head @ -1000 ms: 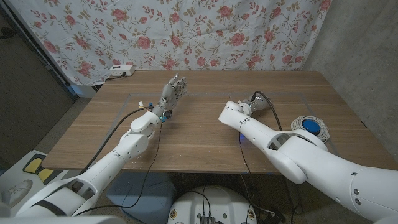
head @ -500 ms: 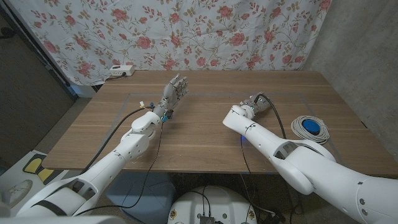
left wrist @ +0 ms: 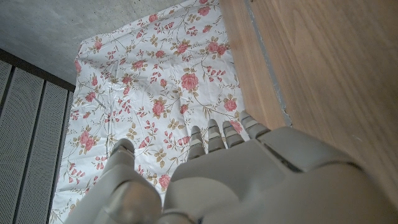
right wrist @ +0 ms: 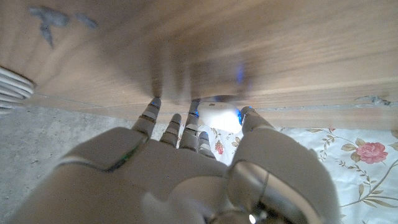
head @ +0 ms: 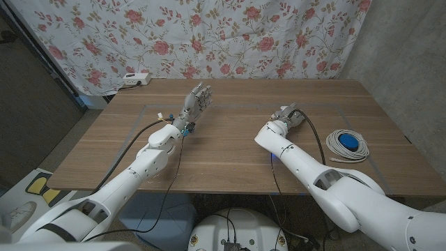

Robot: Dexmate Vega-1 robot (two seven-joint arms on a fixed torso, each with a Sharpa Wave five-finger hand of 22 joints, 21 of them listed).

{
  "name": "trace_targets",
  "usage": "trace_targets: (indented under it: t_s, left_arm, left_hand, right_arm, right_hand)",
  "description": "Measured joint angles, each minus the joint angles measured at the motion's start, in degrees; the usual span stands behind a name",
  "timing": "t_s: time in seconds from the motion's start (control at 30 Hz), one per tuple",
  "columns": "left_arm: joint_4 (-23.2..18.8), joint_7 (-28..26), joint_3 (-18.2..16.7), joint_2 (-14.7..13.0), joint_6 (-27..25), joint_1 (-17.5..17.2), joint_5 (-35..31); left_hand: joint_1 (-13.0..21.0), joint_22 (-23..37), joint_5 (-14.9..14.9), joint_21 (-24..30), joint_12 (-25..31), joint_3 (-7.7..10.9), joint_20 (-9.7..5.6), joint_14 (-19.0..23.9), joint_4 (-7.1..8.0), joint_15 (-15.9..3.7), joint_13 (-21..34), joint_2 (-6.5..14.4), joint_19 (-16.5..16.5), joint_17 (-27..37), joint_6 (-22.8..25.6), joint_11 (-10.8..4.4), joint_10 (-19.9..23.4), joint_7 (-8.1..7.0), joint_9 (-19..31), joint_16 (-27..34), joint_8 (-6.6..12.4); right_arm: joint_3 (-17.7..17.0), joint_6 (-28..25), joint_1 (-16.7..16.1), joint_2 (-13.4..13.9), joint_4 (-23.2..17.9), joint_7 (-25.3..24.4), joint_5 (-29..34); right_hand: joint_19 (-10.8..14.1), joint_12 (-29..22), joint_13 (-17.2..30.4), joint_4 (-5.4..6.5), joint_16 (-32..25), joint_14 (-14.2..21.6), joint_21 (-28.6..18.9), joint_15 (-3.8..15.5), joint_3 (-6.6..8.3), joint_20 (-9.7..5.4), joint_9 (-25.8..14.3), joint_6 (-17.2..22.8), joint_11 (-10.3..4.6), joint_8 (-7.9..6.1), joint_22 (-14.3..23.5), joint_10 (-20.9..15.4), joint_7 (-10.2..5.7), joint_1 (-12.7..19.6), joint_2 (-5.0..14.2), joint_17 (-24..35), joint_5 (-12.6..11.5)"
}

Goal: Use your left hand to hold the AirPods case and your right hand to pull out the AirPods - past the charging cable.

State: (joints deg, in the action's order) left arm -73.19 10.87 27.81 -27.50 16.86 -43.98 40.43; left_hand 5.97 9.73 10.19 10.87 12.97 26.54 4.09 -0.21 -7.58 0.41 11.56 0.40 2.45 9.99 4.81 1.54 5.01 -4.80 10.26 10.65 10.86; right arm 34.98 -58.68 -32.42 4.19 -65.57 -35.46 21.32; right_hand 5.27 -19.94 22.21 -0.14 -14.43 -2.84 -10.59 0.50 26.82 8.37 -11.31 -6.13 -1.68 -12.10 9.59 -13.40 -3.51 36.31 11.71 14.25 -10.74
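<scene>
Your left hand stands upright on its edge at upper centre-left of the head frame, fingers spread, nothing in it, well apart from everything else on the bench. In the left wrist view the hand shows its palm with fingertips against the floral cloth.

Your right hand is right of centre in the head frame, low over the bench. In the right wrist view your fingers reach toward the wood, and a small white rounded thing, the case, sits between thumb and fingers. Contact looks likely, but the blur means you cannot tell if it is grasped or just touched.

The cable, a white coil with a blue centre, lies at right of the head frame, near your right hand but apart. A white power strip sits at the bench's far left corner.
</scene>
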Motion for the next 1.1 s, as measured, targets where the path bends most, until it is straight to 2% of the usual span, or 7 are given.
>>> trace_targets:
  t_s: [0.27,0.33,0.37,0.9,1.1]
  left_arm:
    - [-0.19,-0.22,0.0,0.1,-0.01,-0.31,-0.01]
    - [-0.21,-0.24,0.0,0.12,-0.01,-0.38,0.0]
    - [-0.22,-0.26,0.0,0.12,-0.01,-0.39,0.02]
    - [-0.34,-0.34,-0.01,0.31,0.16,-0.58,0.03]
    - [-0.41,-0.44,0.02,0.38,0.16,-0.6,-0.06]
  left_hand:
    - [0.0,0.0,0.0,0.0,0.0,0.0,0.0,0.0,0.0,0.0,0.0,0.0,0.0,0.0,0.0,0.0,0.0,0.0,0.0,0.0,0.0]
    - [0.0,0.0,0.0,0.0,0.0,0.0,0.0,0.0,0.0,0.0,0.0,0.0,0.0,0.0,0.0,0.0,0.0,0.0,0.0,0.0,0.0]
    - [0.0,0.0,0.0,0.0,0.0,0.0,0.0,0.0,0.0,0.0,0.02,0.0,0.0,0.0,0.0,0.0,0.0,0.0,0.0,0.0,0.0]
    - [0.0,0.0,0.0,0.0,0.0,0.0,0.0,0.0,0.0,0.0,0.03,0.0,0.0,0.0,0.0,0.0,0.0,0.0,0.0,0.0,0.0]
    - [0.0,0.0,0.0,0.0,0.0,0.0,0.0,0.0,0.0,0.0,0.03,0.0,0.0,0.0,0.0,0.0,0.0,0.0,0.0,0.0,0.0]
  right_arm:
    - [-0.7,0.79,-1.29,0.68,-2.85,-0.94,-0.26]
    - [-0.81,0.88,-1.62,0.88,-3.67,-1.11,-0.28]
    - [-0.84,0.9,-1.73,0.96,-3.99,-1.14,-0.28]
    - [-1.38,1.27,-3.44,2.13,-7.98,-1.61,-0.58]
    - [-1.79,1.83,-4.08,2.28,-8.89,-2.29,-0.72]
  right_hand:
    - [-0.21,-0.03,0.26,0.0,0.0,0.0,0.0,0.0,0.0,-0.2,0.0,0.19,-0.02,0.0,0.01,-0.03,-0.19,0.01,-0.01,0.0,0.01]
    - [-0.21,-0.03,0.26,0.23,0.0,0.0,0.0,0.0,0.23,-0.2,0.0,0.19,-0.66,0.0,0.01,-0.85,-0.19,0.38,-0.38,-0.01,0.01]
    - [-0.22,-0.03,0.26,0.23,0.0,0.0,-0.01,0.0,0.23,-0.22,0.0,0.19,-1.74,0.0,0.01,-1.95,-0.19,0.38,-0.39,0.0,0.14]
    - [-0.41,-0.66,0.8,-0.01,-0.22,0.15,-0.01,0.14,0.47,-0.4,0.0,0.4,-1.75,0.0,0.01,-1.96,-0.39,0.43,-0.46,-0.01,0.18]
    - [-0.41,-1.27,1.07,-0.01,-0.37,0.45,-0.01,0.43,0.46,-0.4,0.0,1.02,-1.81,0.0,0.01,-2.54,0.01,0.45,-0.49,-0.01,0.19]
